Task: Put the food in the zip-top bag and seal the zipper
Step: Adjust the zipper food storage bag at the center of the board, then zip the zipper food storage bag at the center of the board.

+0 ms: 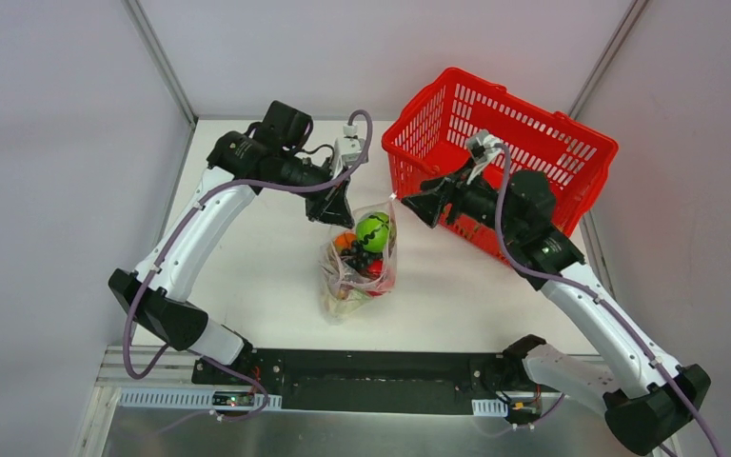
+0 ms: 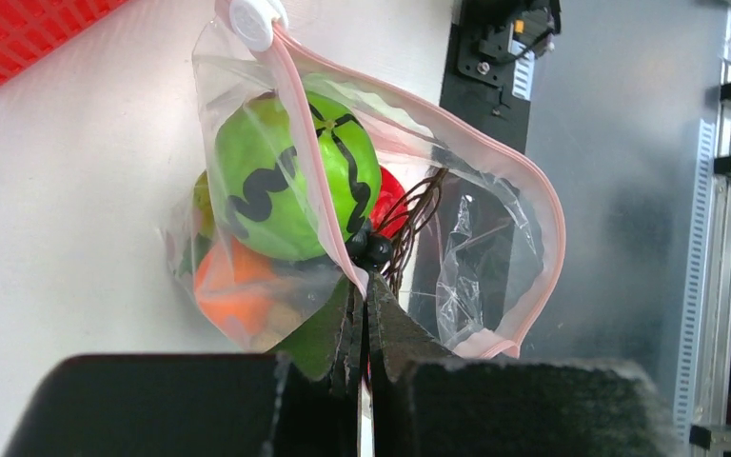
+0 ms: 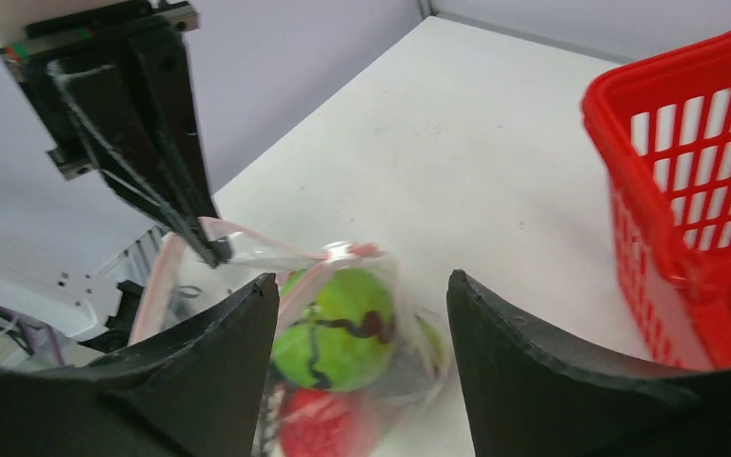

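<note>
Top external view: the left gripper (image 1: 335,214) pinches the zip-top bag (image 1: 357,278) by its mouth edge, fingers closed on it. The right gripper (image 3: 362,279) has its fingers spread wide, holding nothing.

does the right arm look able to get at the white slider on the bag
Likely yes: the right fingers, open, face the slider with nothing between, and the left fingers hold the bag up.

The clear bag (image 2: 476,238) has a pale pink strip (image 2: 544,186) along its mouth and a white slider (image 2: 252,19). Inside, a bright green fruit (image 2: 286,176) bears black wavy lines, beside an orange piece (image 2: 238,290) and a red piece (image 2: 392,205). The basket (image 1: 533,124) is red lattice, the bench (image 1: 257,257) white
</note>
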You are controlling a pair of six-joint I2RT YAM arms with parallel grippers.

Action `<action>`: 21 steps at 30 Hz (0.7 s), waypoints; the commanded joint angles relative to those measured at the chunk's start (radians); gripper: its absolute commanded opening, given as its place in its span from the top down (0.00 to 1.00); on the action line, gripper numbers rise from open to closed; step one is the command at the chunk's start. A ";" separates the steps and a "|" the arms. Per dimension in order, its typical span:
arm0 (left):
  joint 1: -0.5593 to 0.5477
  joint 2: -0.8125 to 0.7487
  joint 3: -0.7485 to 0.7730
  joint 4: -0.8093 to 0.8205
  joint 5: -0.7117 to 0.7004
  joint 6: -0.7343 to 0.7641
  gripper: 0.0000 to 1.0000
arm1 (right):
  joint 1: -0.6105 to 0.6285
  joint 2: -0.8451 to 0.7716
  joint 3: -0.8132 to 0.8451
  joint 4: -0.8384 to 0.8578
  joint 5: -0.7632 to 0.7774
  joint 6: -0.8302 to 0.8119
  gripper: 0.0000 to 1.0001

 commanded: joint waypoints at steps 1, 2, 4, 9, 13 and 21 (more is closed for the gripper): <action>0.000 0.015 0.074 -0.137 0.104 0.168 1.00 | -0.103 -0.005 0.008 0.004 -0.175 -0.185 0.32; 0.000 0.017 0.084 -0.171 0.132 0.212 1.00 | -0.131 0.006 -0.002 0.002 -0.262 -0.226 0.32; 0.000 0.026 0.108 -0.252 0.156 0.285 1.00 | -0.166 0.022 -0.019 0.003 -0.410 -0.295 0.30; -0.001 0.065 0.175 -0.422 0.189 0.422 1.00 | -0.180 0.060 -0.035 -0.080 -0.679 -0.560 0.26; -0.007 0.111 0.233 -0.525 0.221 0.491 1.00 | -0.178 0.107 -0.015 -0.092 -0.753 -0.624 0.26; -0.021 0.123 0.253 -0.528 0.240 0.472 1.00 | -0.113 0.138 0.000 -0.069 -0.830 -0.645 0.27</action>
